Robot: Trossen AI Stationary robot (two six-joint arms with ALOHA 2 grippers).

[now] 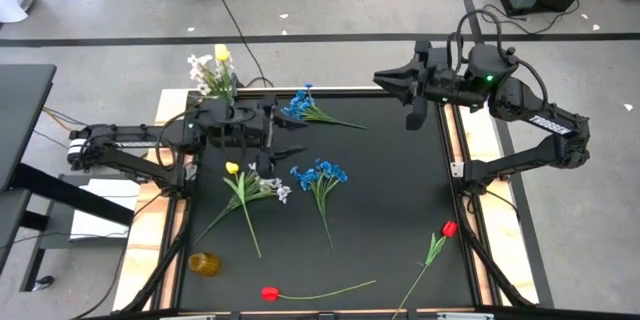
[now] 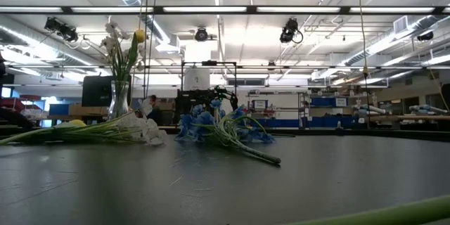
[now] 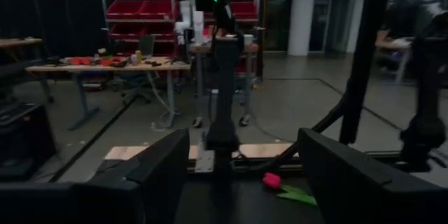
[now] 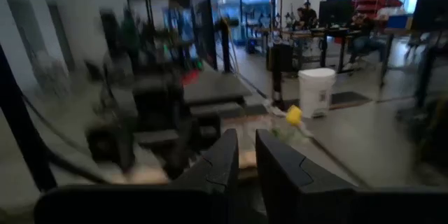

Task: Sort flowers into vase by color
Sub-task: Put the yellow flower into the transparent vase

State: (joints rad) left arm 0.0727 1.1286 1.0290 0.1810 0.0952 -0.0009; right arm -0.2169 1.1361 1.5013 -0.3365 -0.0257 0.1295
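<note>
Black matting covered the table (image 1: pixel 390 190) beneath me, set on a pale wooden frame over a grey floor crossed by dark tape lines. Beyond it, the low view looked into a long workshop with strip lights, ceiling rails and shelving; my left wrist camera saw red bins on racks and a cluttered workbench.

My left gripper (image 1: pixel 285 140) hung over the mat's far left part, fingers (image 3: pixel 350 175) spread wide with nothing between them. It pointed across the table, toward a red tulip (image 3: pixel 271 180) lying near the opposite edge. My right gripper (image 1: pixel 392 80) hovered above the far right corner, its two fingers (image 4: pixel 224 157) drawn close with only a narrow gap, holding nothing.

A glass vase (image 2: pixel 119 98) stood at the far left edge, close behind my left arm, with white blossoms and a yellow tulip (image 1: pixel 222 54) in it. One blue cluster (image 1: pixel 298 105) lay near the far edge, just beside my left gripper; a second blue cluster (image 1: pixel 320 174) lay toward the middle. A yellow tulip (image 1: pixel 232 168) and white blossoms (image 1: pixel 272 189) lay together left of it. One red tulip (image 1: pixel 449 228) lay by the right edge, another (image 1: pixel 269 293) along the near edge. A small amber cup (image 1: pixel 203 263) sat at the near left edge.
</note>
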